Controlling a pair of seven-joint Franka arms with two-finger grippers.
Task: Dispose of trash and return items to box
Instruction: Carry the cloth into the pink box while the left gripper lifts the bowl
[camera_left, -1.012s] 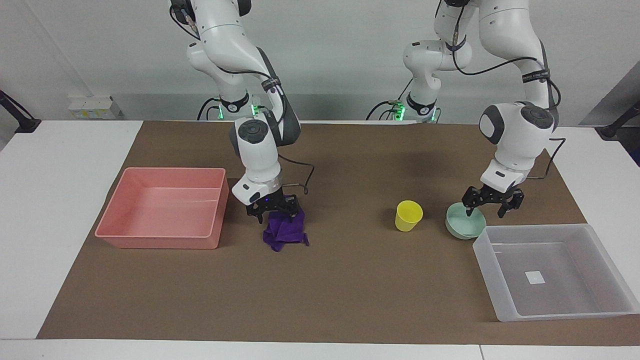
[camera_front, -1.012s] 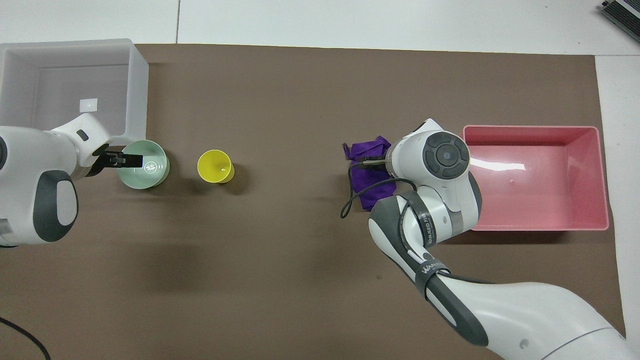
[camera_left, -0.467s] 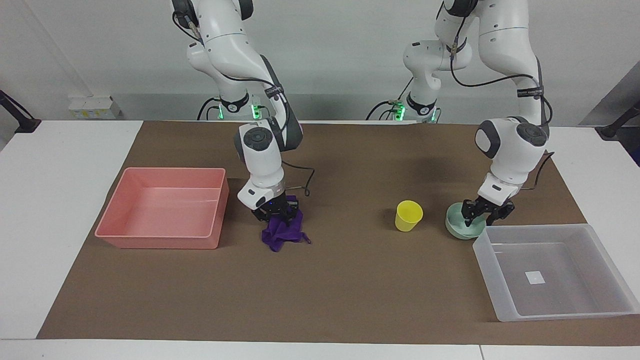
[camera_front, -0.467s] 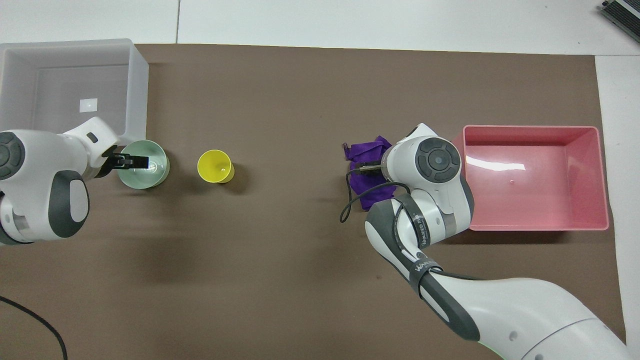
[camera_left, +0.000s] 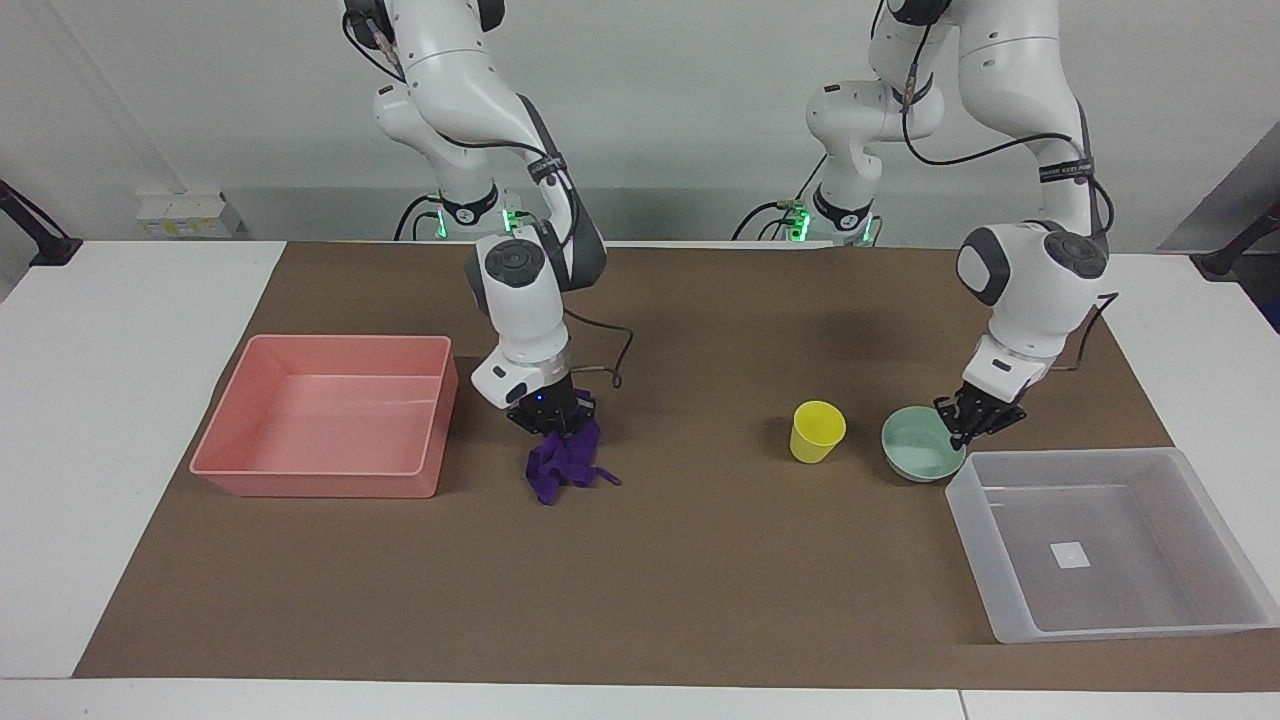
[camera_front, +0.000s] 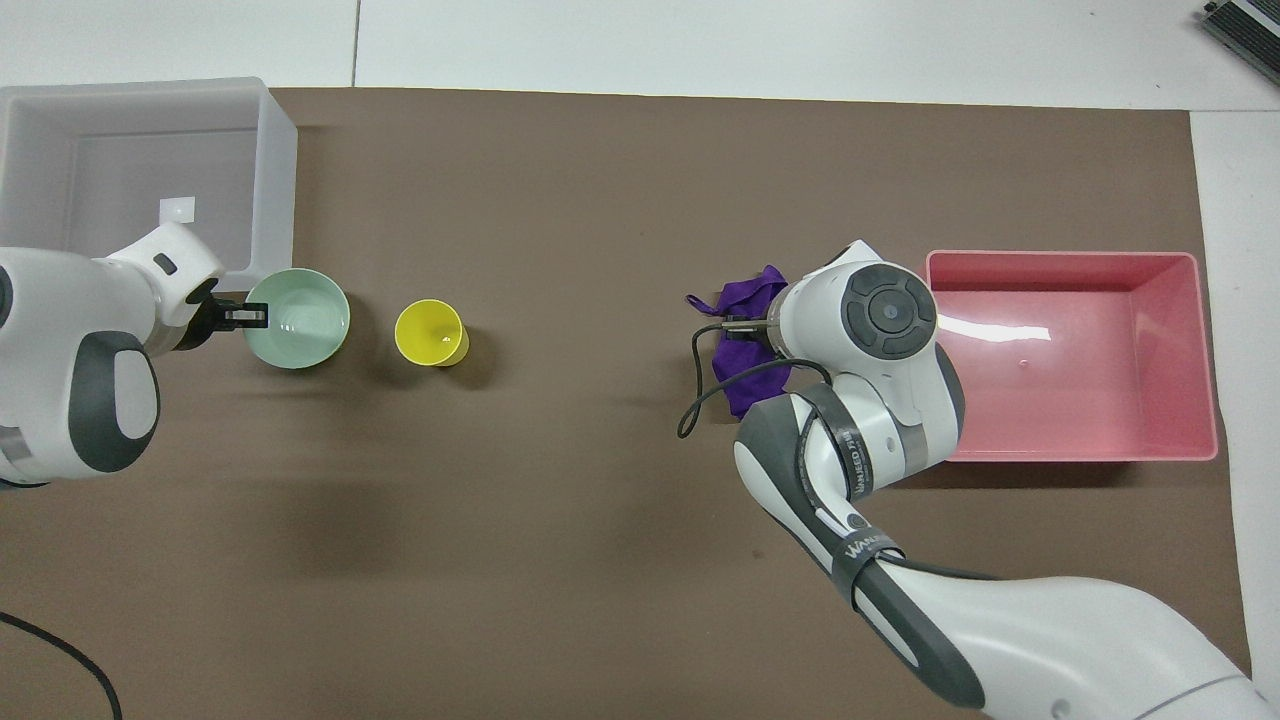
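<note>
Rag (camera_left: 562, 462) is hanging bunched from the right gripper (camera_left: 549, 418), which is pinching its top beside the pink tray (camera_left: 325, 480), its lower folds seeming to brush the mat (camera_left: 700, 560). Toward the left arm's end, the left gripper (camera_left: 968, 428) is clamping the bowl (camera_left: 915, 448) by its rim — the cup (camera_left: 817, 431) is standing just beside the bowl. Farthest out, the box (camera_left: 1010, 610) is sitting close by the bowl.

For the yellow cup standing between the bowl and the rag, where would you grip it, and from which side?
By the rim wall, from above. The yellow cup stands upright with its mouth open, so one finger can drop inside and one outside. It stands apart from the mint bowl, whose rim the left gripper is already shut on, so either arm's end looks open.
</note>
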